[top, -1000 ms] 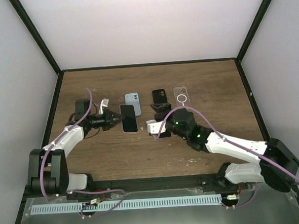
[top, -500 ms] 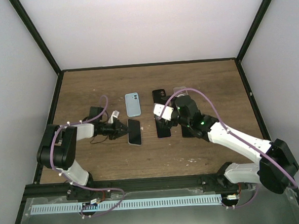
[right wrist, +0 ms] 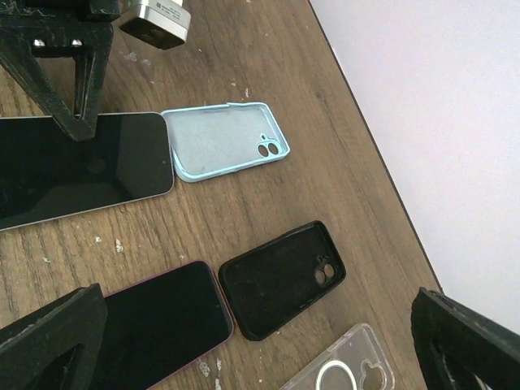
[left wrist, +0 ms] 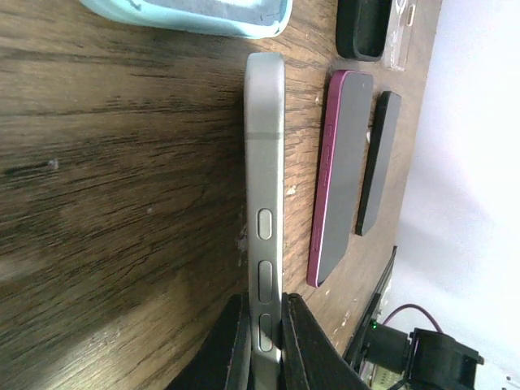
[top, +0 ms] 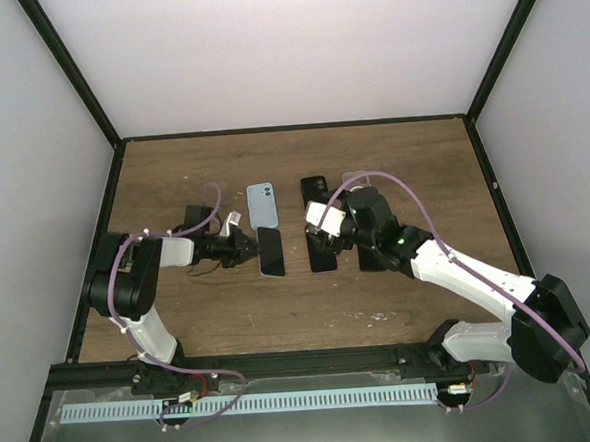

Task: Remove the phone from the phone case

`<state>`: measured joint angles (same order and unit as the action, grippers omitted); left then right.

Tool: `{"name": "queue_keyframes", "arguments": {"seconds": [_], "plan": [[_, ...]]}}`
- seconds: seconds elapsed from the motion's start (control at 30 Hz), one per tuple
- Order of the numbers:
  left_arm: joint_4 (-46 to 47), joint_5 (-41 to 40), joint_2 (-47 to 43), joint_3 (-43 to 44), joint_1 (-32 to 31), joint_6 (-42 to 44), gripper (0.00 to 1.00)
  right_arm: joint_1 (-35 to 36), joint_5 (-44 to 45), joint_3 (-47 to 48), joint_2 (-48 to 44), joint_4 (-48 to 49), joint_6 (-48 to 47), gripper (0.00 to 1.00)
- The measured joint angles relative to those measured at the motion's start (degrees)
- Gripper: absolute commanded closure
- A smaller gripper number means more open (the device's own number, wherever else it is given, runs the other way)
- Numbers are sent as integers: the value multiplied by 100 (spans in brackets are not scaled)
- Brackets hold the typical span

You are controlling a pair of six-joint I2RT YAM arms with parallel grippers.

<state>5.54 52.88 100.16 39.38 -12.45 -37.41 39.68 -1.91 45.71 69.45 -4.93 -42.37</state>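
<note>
Edgewise, phone (left wrist: pixel 265 162) in left hand (left wrist: pixel 264 329)

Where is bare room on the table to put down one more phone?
Bare wood: between the clear case and the right edge of the table, and the far strip behind the cases. Crowded: the middle, with the blue case, black case, silver phone and magenta phone.

The tabletop (top: pixel 411 154) is brown wood with dark streaky grain and a few pale flecks. On it I see a pale blue case (right wrist: pixel 223 140), a matt black case (right wrist: pixel 282 278), a clear case (right wrist: pixel 341 374) with a white ring printed on it, a silver phone (left wrist: pixel 265 162) with a black screen, and a magenta phone (left wrist: pixel 340 162) whose screen is black too. The arms (top: pixel 469 280) are white and black, trailing purple cables (top: pixel 376 174).
</note>
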Motion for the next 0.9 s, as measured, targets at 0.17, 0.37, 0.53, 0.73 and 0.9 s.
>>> {"name": "queue_keyframes", "arguments": {"seconds": [0.17,0.37,0.53,0.73,0.9], "plan": [[-17,-98,31,59,-59,28,79,-52,-39,39,42,0,2,0],[-404,-442,48,94,-72,111,51,-72,-66,184,107,7,20,0],[-699,-538,-52,273,-85,295,22,-109,-70,249,127,-20,142,0],[-1401,-962,-540,426,-15,627,4,-157,-162,605,164,-173,595,0],[-2149,-1174,-1259,472,289,885,0,-422,-413,1036,164,-352,1316,0]]}}
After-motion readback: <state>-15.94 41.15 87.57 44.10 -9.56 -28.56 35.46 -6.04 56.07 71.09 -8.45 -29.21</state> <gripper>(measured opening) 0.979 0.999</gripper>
